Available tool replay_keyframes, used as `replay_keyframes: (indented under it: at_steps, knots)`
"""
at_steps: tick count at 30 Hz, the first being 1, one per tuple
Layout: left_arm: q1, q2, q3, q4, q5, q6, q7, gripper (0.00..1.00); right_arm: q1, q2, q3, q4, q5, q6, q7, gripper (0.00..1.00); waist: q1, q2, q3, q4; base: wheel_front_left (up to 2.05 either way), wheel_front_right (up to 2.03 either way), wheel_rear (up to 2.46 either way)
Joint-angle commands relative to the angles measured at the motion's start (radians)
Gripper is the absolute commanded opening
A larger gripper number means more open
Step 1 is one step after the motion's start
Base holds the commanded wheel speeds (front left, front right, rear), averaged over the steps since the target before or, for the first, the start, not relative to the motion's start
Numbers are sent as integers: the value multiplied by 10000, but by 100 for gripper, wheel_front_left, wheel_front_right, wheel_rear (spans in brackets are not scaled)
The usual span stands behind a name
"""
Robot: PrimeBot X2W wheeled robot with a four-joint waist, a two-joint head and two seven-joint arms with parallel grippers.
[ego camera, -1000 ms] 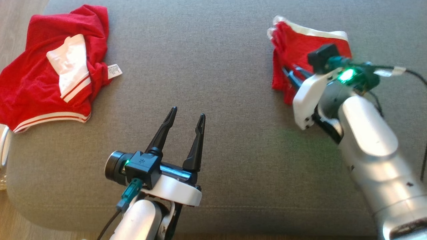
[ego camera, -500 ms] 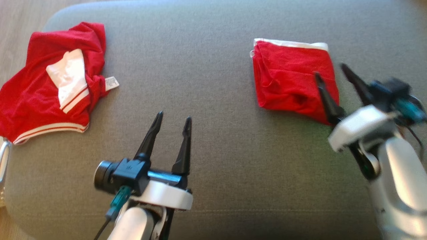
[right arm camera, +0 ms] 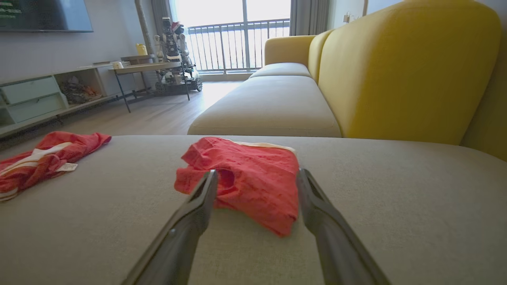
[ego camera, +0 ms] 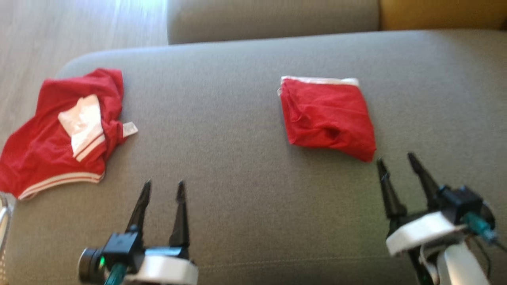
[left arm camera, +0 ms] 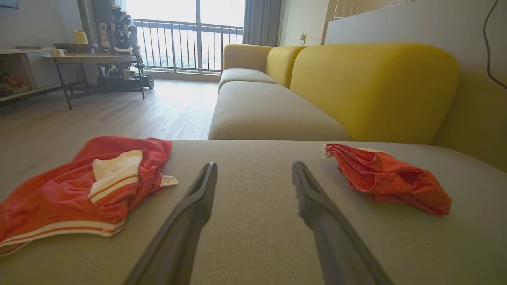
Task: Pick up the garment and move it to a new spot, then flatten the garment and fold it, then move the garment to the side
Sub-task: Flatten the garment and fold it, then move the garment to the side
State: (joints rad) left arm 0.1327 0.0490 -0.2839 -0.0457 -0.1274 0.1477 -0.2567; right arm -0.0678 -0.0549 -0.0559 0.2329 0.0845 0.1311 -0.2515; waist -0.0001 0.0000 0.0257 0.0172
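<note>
Two end effectors, both released and empty. Right end effector (ego camera: 395, 158) is at lower right of the head view, fingers spread wide, tips just short of the folded red garment (ego camera: 326, 116) and not touching it. In the right wrist view the garment lies between and beyond the two fingers. Left end effector (ego camera: 164, 184) is at lower left, fingers apart, over bare grey cushion (ego camera: 237, 178).

Two red garments on the cushion. The folded one is right of centre, white trim along its far edge. The crumpled red garment (ego camera: 59, 134) is at the left edge, with white striped panels showing. It has one white tag (ego camera: 130, 129); print too small to read. Yellow sofa back (left arm camera: 372, 87) is at upper right in the wrist views.
</note>
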Motion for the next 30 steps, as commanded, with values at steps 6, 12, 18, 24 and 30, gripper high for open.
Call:
replay_keyframes:
  at_steps: [6,12,18,24,30]
  knots:
    - [403,24,584,-755,223,48,-51,100,634,44,324,-971,184,-4,-99,100,1,0,-497,-209,0,0,0]
    - [697,19,603,-818,452,8,-51,100,913,45,245,-1258,269,-4,-101,100,1,0,-596,-178,0,0,0]
    - [784,16,608,-748,464,24,-51,100,967,46,207,-1299,272,-4,-102,100,1,0,-607,-122,0,0,0]
    - [776,14,702,-645,380,42,-51,100,950,46,277,-1153,502,-4,-102,100,1,0,-623,-199,0,0,0]
    - [692,14,814,-566,365,80,-51,100,936,46,409,-1033,646,-4,-102,100,1,0,-655,-258,0,0,0]
